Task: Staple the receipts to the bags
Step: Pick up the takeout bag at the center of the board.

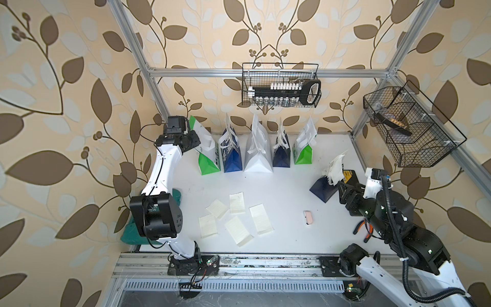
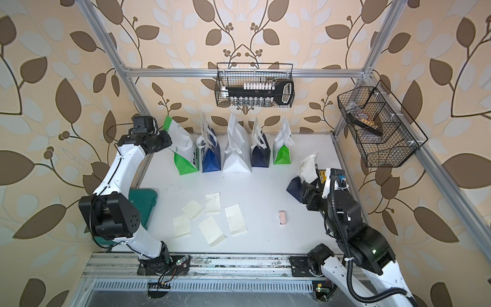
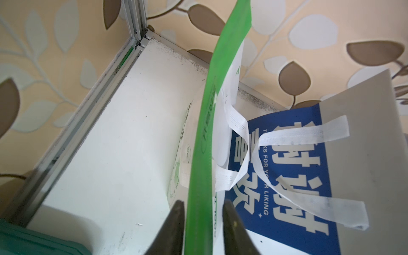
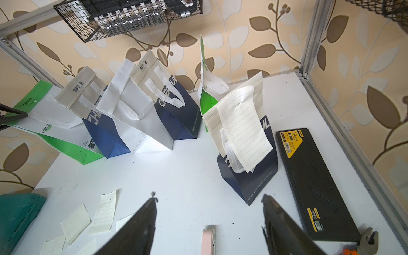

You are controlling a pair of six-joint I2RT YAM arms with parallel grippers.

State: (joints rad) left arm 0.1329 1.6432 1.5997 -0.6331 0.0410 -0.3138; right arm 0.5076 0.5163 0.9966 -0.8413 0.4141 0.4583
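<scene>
Left gripper (image 3: 203, 202) sits narrow around the edge of the green-and-white bag (image 1: 208, 164), hold unclear: a weak pinch could slip or tip it. Receipts (image 1: 237, 203) lie loose on the bench (image 1: 279, 186). Right gripper (image 4: 209, 196) wide, empty, near navy bag (image 4: 249, 185)

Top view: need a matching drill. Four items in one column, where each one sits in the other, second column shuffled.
Things
1. pink stapler
2. loose receipts
3. end green-and-white bag
4. lone navy bag

Places
A. its edge stands between the left gripper's fingers
B. spread flat on the table, toward the front
C. standing away from the other bags, a receipt on its face
D. lying alone, between the slips and the right gripper

Pairs: 1-D, 2-B, 3-A, 4-C
</scene>
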